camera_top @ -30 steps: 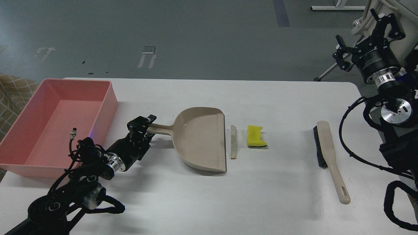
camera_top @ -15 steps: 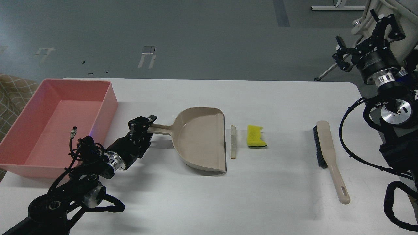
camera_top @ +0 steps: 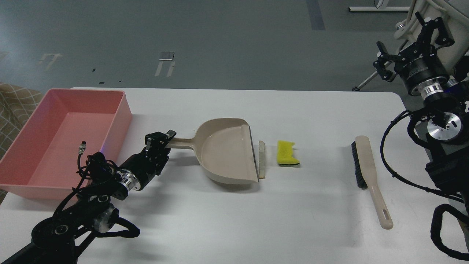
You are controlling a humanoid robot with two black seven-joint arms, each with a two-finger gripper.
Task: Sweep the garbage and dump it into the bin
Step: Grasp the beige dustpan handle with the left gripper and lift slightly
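Left gripper (camera_top: 161, 138) is clamping the dustpan (camera_top: 227, 152) handle.
Pink bin (camera_top: 62, 137) is sitting far left of the dustpan; bread slice (camera_top: 261, 159) is touching its lip; sponge (camera_top: 287, 153) is lying just right; right gripper (camera_top: 410, 44) is hanging spread, empty.

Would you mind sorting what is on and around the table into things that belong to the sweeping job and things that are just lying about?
Belongs to the job:
- yellow sponge
- white slice
- dustpan, its handle in the left gripper
- brush, untouched
- pink bin
- right gripper, raised off the table

Just lying about:
- checked cloth beyond the bin
- white stand on the floor
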